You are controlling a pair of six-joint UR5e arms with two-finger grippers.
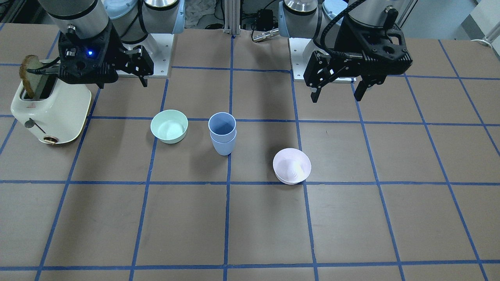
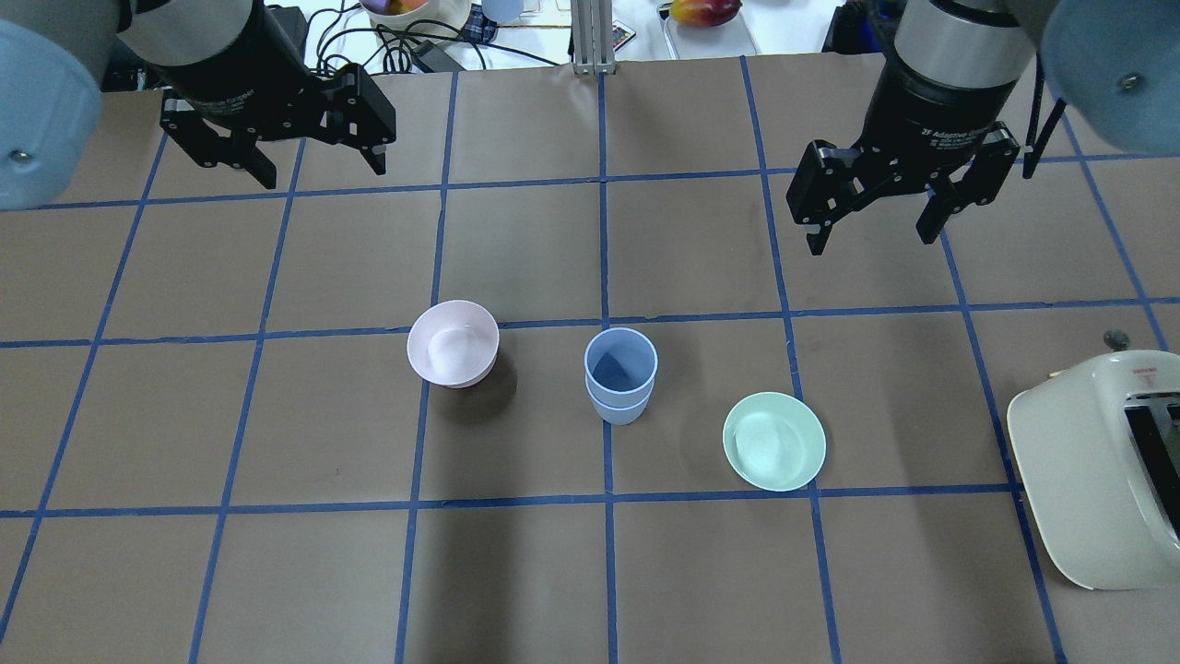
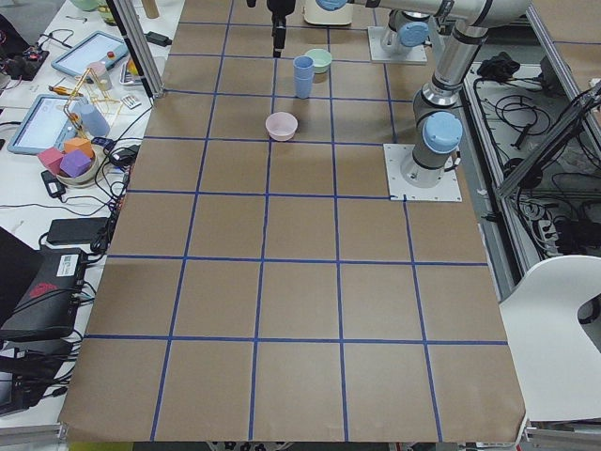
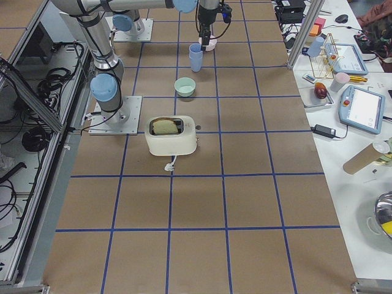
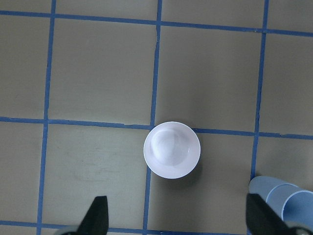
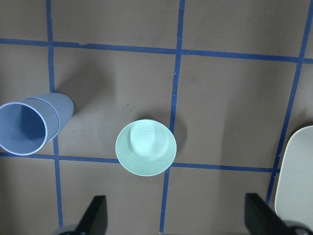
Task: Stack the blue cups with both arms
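The two blue cups (image 2: 620, 373) stand nested, one inside the other, upright near the table's middle; they also show in the front view (image 1: 222, 132), the right wrist view (image 6: 29, 125) and at the edge of the left wrist view (image 5: 283, 198). My left gripper (image 2: 277, 157) is open and empty, raised above the far left of the table; in the front view it (image 1: 339, 91) is on the right. My right gripper (image 2: 871, 226) is open and empty, raised at the far right; the front view shows it (image 1: 138, 74) too.
A pale pink bowl (image 2: 453, 343) sits left of the cups and a mint-green bowl (image 2: 773, 441) sits right of them. A cream toaster (image 2: 1097, 466) with a slice of bread (image 1: 29, 76) stands at the table's right edge.
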